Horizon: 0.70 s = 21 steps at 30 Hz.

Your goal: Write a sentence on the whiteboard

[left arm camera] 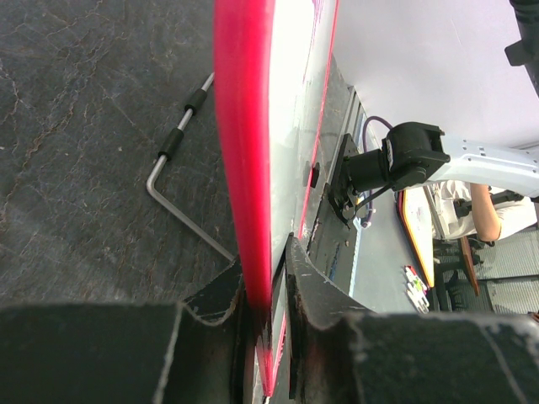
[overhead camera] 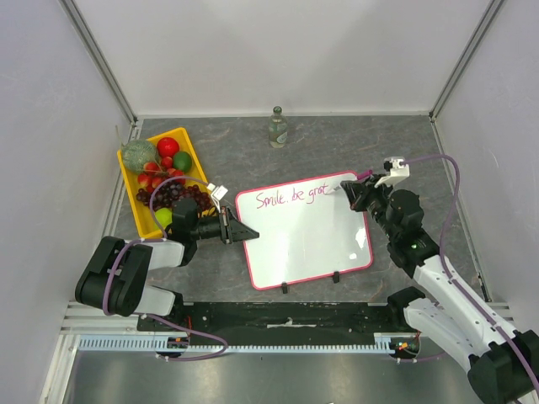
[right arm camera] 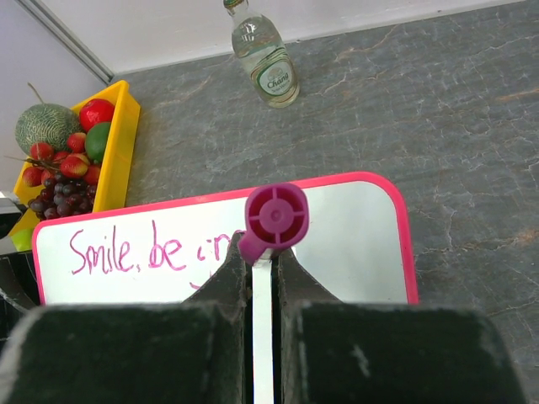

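On the whiteboard (overhead camera: pixel 312 244), the sentence (overhead camera: pixel 291 198) lies left of the marker (right arm camera: pixel 275 217)

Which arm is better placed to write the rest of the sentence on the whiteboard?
Right. The right gripper holds the pink marker at the end of the unfinished sentence; the left gripper is clamped on the rim of the whiteboard, steadying it.

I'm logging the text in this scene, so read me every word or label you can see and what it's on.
"Smile. be grat": pink handwriting on the flat white pink-rimmed whiteboard, last word unfinished.
"Chang": label on the clear glass bottle; its finer print is too small to read.
Nothing else is legible.
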Each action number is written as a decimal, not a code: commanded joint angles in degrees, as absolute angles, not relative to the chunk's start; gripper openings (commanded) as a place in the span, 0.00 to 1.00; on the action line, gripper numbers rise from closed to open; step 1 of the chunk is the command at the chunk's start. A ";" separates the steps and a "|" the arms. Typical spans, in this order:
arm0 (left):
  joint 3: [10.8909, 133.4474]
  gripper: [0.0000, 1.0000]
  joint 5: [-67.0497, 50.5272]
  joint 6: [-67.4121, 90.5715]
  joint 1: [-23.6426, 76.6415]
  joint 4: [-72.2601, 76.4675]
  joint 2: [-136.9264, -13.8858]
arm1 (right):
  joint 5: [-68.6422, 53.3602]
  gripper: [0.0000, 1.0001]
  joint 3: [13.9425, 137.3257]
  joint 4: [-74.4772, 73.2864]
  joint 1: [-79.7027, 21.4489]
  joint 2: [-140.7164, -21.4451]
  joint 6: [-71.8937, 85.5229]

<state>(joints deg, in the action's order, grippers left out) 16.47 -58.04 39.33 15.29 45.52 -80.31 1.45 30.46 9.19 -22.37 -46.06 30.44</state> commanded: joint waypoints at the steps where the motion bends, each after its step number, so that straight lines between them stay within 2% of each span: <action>1: 15.56 0.02 -55.20 33.31 15.91 43.68 -81.12 | 2.99 0.00 33.92 9.40 -22.15 -45.00 29.80; 21: 15.47 0.02 -55.20 33.22 15.91 43.68 -81.12 | 4.92 0.00 32.96 10.11 -22.24 -47.99 28.57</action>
<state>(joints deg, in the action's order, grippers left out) 16.47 -58.04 39.33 15.29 45.52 -80.31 2.66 32.32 9.21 -22.33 -48.38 29.98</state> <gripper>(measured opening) 0.212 0.055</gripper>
